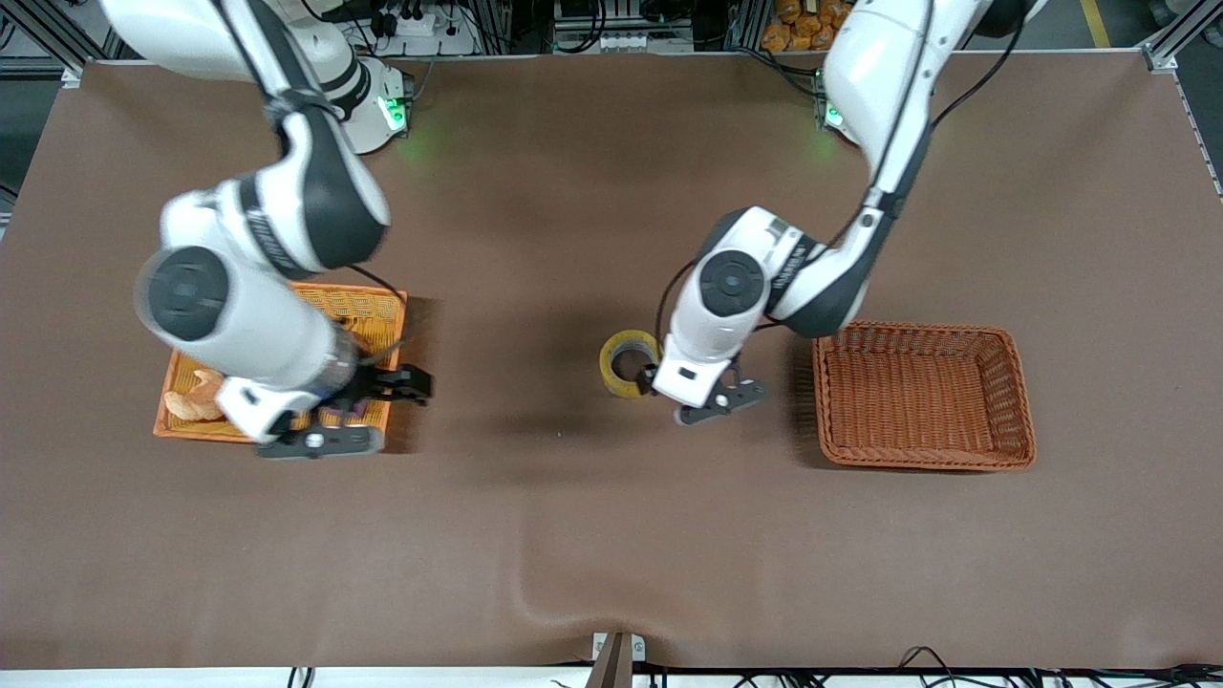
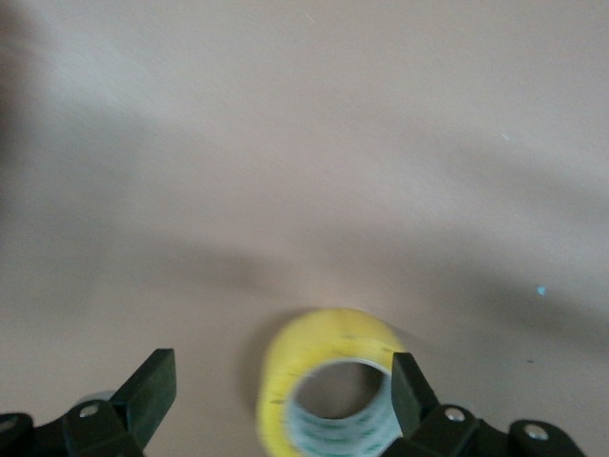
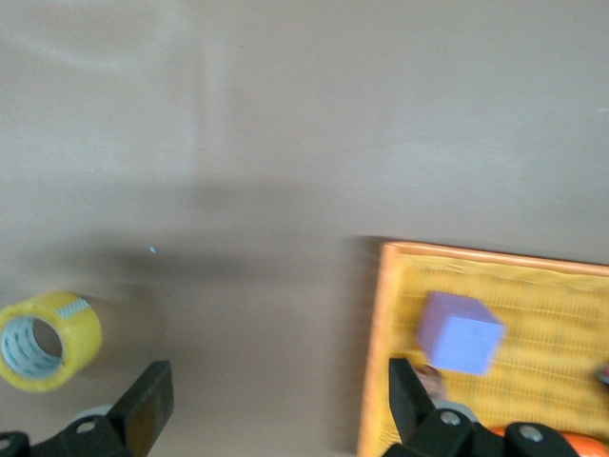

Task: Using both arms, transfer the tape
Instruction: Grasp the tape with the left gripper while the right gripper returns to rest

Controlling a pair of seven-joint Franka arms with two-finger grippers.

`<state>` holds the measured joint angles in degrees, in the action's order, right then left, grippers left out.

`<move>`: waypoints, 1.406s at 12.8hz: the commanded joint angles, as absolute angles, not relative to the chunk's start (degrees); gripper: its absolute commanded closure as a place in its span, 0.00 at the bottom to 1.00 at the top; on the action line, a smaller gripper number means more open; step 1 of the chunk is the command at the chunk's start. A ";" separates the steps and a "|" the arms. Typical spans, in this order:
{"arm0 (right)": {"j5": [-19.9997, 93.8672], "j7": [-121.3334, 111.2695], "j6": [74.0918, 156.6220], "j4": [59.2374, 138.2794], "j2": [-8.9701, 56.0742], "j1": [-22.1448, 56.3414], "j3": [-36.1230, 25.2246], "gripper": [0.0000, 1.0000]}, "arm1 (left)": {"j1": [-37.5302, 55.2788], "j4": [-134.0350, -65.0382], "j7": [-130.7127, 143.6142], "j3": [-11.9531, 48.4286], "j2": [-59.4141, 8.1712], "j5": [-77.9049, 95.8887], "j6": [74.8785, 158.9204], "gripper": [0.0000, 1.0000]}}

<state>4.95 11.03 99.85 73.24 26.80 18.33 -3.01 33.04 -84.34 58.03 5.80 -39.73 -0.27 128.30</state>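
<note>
The tape (image 1: 628,363), a yellowish roll with a wide hollow centre, lies flat on the brown table near the middle. My left gripper (image 1: 652,379) is low beside it. In the left wrist view the left gripper (image 2: 281,373) is open, and the tape (image 2: 285,381) sits between the fingers, close against one fingertip (image 2: 407,381). My right gripper (image 1: 406,384) is open and empty over the edge of the orange tray (image 1: 373,304). In the right wrist view the right gripper (image 3: 276,376) spans bare table and the tray's rim, and the tape (image 3: 67,328) shows farther off.
A purple cube (image 3: 461,333) lies in the orange tray (image 3: 381,343), with orange pieces (image 1: 196,399) at the tray's right-arm end. A brown wicker basket (image 1: 1013,401) stands toward the left arm's end of the table, beside the left gripper.
</note>
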 commanded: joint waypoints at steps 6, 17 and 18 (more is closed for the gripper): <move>4.13 1.85 95.38 86.13 10.82 8.02 -3.96 0.00 | 37.61 -82.35 59.50 5.10 -46.05 -3.94 129.81 0.00; -0.44 -13.09 91.32 88.50 2.82 -0.88 -3.60 0.00 | 37.53 -83.06 58.89 5.36 -45.79 -4.22 124.98 0.00; -0.35 -12.49 90.36 88.68 2.46 -1.40 -3.69 0.00 | 37.62 -83.06 58.89 5.36 -45.97 -4.22 124.98 0.00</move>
<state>0.37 -11.79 89.89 85.11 5.87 0.06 -4.92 37.04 -83.82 58.68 5.70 -45.61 -3.06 125.92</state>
